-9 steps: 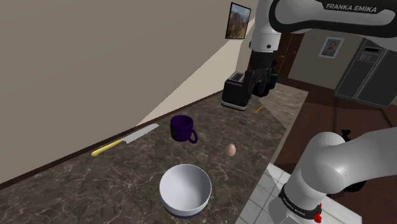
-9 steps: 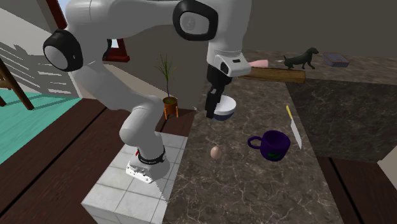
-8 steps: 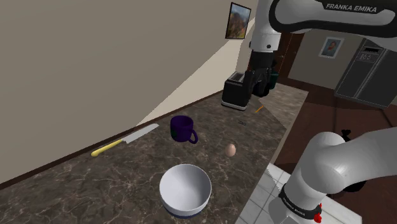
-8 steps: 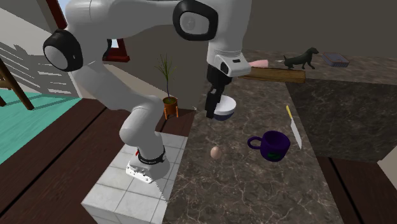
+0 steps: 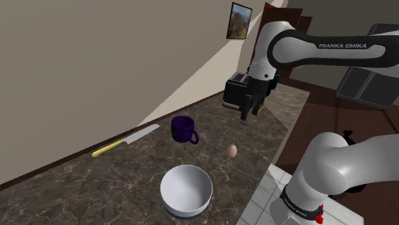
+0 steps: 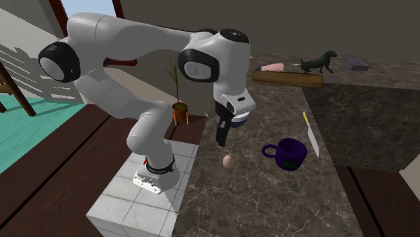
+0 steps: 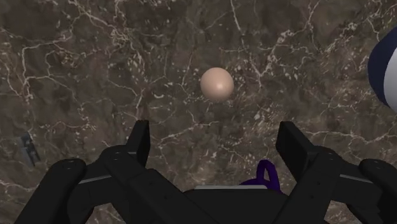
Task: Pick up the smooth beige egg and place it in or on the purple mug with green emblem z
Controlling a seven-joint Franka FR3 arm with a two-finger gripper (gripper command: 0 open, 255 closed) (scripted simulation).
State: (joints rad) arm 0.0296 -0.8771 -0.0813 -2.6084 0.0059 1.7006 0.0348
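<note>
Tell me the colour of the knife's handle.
The knife's handle is yellow, clearest in the shoulder view.

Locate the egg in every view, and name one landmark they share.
Shoulder view: egg on the counter, right of the purple mug, above the white bowl.
Second exterior view: left of the mug, just below the gripper.
Wrist view: ahead of the gripper, centred between its open fingers.
Shared landmark: the purple mug.
</note>
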